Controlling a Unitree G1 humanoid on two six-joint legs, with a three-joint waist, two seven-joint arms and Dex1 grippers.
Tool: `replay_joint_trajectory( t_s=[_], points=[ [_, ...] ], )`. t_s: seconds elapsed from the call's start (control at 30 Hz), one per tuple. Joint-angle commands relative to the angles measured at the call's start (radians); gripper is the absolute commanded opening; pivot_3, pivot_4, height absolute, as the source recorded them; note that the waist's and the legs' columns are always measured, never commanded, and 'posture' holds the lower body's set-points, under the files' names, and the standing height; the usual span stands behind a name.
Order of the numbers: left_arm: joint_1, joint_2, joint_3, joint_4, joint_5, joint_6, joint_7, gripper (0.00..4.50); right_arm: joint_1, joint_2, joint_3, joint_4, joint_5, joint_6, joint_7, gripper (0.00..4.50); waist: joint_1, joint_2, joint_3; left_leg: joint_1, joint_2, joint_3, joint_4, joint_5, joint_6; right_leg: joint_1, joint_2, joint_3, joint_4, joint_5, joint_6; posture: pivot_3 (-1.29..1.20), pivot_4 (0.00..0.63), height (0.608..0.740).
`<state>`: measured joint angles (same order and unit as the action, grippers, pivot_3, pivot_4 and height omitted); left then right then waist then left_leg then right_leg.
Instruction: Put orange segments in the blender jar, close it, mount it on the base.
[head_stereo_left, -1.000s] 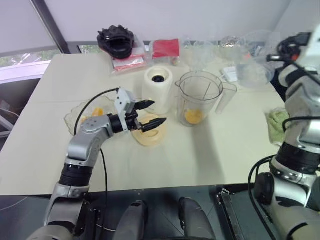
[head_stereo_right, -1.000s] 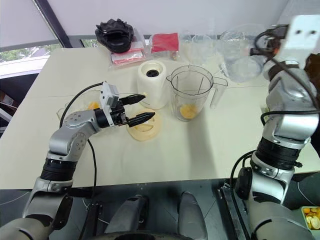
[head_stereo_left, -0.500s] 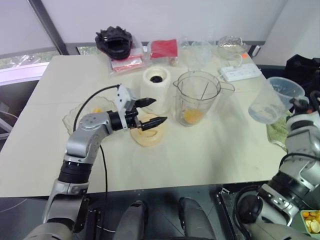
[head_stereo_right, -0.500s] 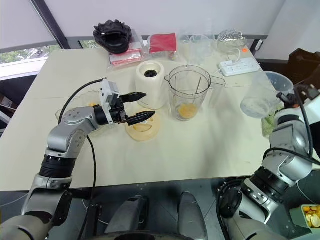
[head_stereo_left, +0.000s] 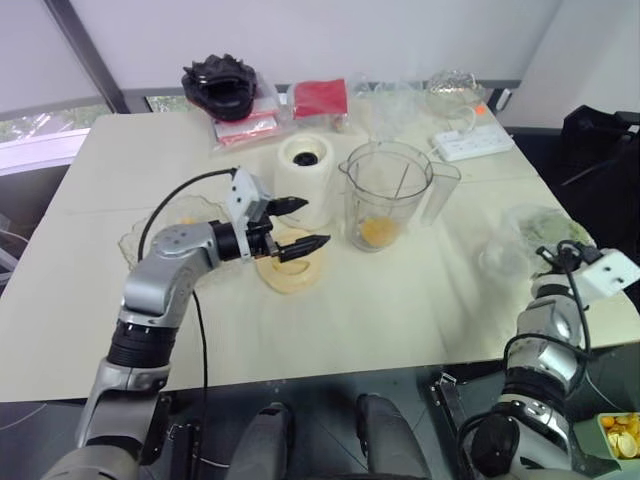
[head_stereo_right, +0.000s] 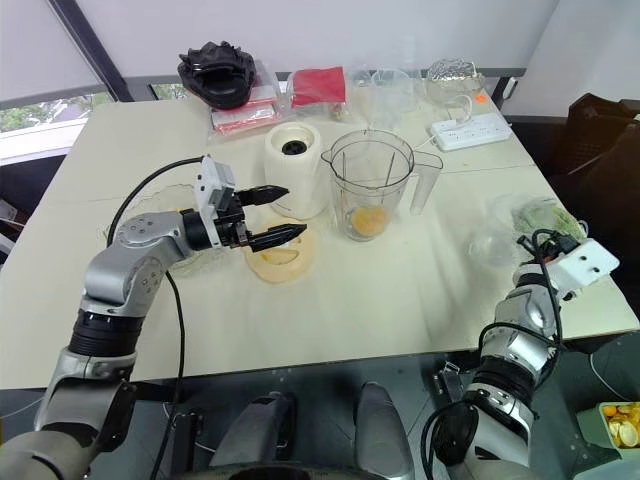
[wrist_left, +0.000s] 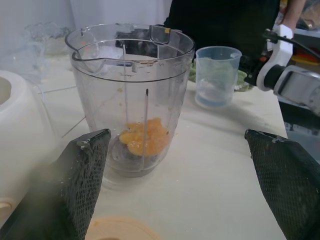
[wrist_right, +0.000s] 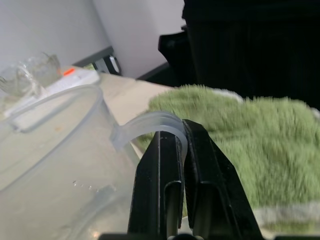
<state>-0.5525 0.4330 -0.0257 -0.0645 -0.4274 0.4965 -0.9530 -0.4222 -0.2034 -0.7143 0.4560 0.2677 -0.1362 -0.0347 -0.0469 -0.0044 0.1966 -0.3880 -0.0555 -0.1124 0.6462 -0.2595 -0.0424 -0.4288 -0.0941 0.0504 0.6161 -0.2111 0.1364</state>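
Where the table (head_stereo_left: 400, 310) begins on the robot's left, a shallow clear glass bowl (head_stereo_left: 150, 235) sits with an orange piece or two in it, partly hidden by the left arm. The left gripper (head_stereo_left: 300, 224) hovers over a flat round cream-yellow lid (head_stereo_left: 292, 270), its two black fingers (wrist_left: 82, 175) spread wide with nothing between them, pointing toward the jar. Just behind the lid stands the base (head_stereo_left: 306, 178), a cream-white cylinder with a black round socket on top. Just beside the base, to its right, the blender jar (head_stereo_left: 388, 195) stands upright on the table, uncovered, its handle turned to the right. The orange segments (wrist_left: 144, 139) lie in a small heap at its bottom, around the blade. Along the far edge lie a black ruffled object (head_stereo_left: 220, 82), a red packet (head_stereo_left: 322, 97), some clear glassware (head_stereo_left: 452, 88) and a white power strip (head_stereo_left: 472, 144). Near the table's right edge a clear plastic measuring cup (wrist_left: 216, 75) stands next to a green cloth (wrist_right: 240, 135); in the head views it is a pale blur. The right gripper (wrist_right: 180, 137) is pinched shut on the cup's thin curved handle, though whether the cup rests on the table or hangs just above it is hard to tell.
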Motion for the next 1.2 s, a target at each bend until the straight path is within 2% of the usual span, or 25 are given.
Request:
replay_joint_trajectory(
  t_s=[0.03,0.4,0.67,0.77,0.9,1.1,1.2],
  points=[
    [-0.001,0.011,0.010,-0.055,-0.024,0.004,0.007,4.50,-0.067,-0.054,0.021,0.073,0.017,-0.098,0.013,0.03,-0.001,0.000,0.000,0.000,0.000,0.000,0.000,0.000,0.000,0.000,0.000,0.000,0.000,0.000,0.000,0.00,0.150,0.740],
    [0.009,0.003,0.008,-0.065,-0.023,-0.001,0.020,4.50,-0.127,-0.115,0.061,0.299,0.044,-0.196,0.015,0.03,0.001,0.000,0.000,0.000,0.000,0.000,0.000,0.000,0.000,0.001,0.000,0.000,-0.001,0.000,0.000,0.00,0.150,0.740],
    [0.014,-0.006,0.003,-0.065,-0.022,-0.006,0.026,4.50,-0.043,-0.102,0.088,0.265,0.056,-0.179,-0.001,0.03,0.001,-0.001,0.000,0.001,0.000,0.000,0.000,0.000,0.000,0.002,0.000,0.000,-0.001,0.000,0.000,0.00,0.150,0.740],
    [0.014,-0.009,0.000,-0.060,-0.020,-0.010,0.022,4.50,-0.012,-0.099,0.102,0.233,0.058,-0.160,-0.009,0.92,0.003,-0.001,0.000,0.001,0.000,0.000,0.000,0.000,0.000,0.003,0.000,0.000,-0.001,0.000,0.000,0.00,0.150,0.740],
    [0.011,-0.014,-0.004,-0.051,-0.019,-0.014,0.017,4.50,0.037,-0.098,0.134,0.178,0.041,-0.124,-0.028,3.00,0.002,-0.001,0.000,0.001,0.000,0.000,0.000,0.000,0.000,0.003,0.000,0.000,-0.001,0.000,0.000,0.00,0.150,0.740],
    [0.011,-0.021,-0.007,-0.044,-0.016,-0.019,0.011,4.50,0.153,-0.074,0.168,0.023,0.036,-0.078,-0.058,3.00,0.002,0.000,0.000,0.002,0.000,0.000,0.000,0.000,0.000,0.003,0.000,0.000,-0.001,0.000,0.000,0.00,0.150,0.740],
    [0.012,-0.021,-0.007,-0.034,-0.013,-0.025,0.006,4.50,0.290,-0.031,0.181,-0.211,0.055,-0.011,-0.071,3.00,0.004,0.000,0.000,0.002,0.000,0.000,0.000,0.000,0.000,0.003,0.000,0.000,-0.001,0.000,0.000,0.00,0.150,0.740]
  ],
)
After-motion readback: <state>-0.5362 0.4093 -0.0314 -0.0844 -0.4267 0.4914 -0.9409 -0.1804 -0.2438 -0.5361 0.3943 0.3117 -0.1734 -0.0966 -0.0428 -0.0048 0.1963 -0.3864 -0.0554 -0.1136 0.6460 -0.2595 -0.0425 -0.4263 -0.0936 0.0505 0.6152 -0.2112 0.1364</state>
